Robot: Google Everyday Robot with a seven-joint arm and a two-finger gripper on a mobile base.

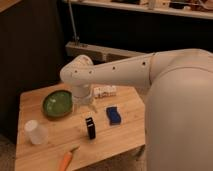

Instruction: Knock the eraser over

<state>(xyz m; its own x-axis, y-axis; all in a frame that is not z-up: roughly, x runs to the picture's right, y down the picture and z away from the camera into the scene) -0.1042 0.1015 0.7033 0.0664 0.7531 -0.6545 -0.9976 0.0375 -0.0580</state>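
The eraser [90, 128] is a slim near-black block with a dark blue tint. It stands upright near the middle of the wooden table [120, 142]. My gripper [84, 107] hangs from the white arm just behind and slightly left of the eraser, well above the table top. It does not touch the eraser.
A brighter blue flat block [113, 115] lies right of the eraser. A green bowl [57, 103] sits at the left. A white cup [36, 132] stands at the front left. A carrot [66, 160] lies at the front edge. A white packet [105, 91] lies at the back.
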